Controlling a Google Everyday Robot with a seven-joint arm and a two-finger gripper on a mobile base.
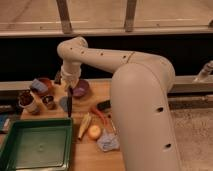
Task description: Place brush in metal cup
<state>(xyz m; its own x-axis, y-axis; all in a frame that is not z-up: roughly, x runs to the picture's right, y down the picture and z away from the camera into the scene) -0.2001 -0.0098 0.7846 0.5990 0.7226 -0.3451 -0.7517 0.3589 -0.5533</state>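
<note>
Hanging above desk (86, 156) beside purple bowl (82, 89), jaws pinching top of brush (70, 106); brush upright, lower end at grey-blue cup (63, 104); metal cup (49, 101) nearby, apart.

Dim warm light, gripper (70, 88) dark above table (98, 91)

The one camera looked down, fairly close, over the green tray (35, 148). The gripper (70, 89), clamping the brush (70, 105), hung beyond that tray.
</note>
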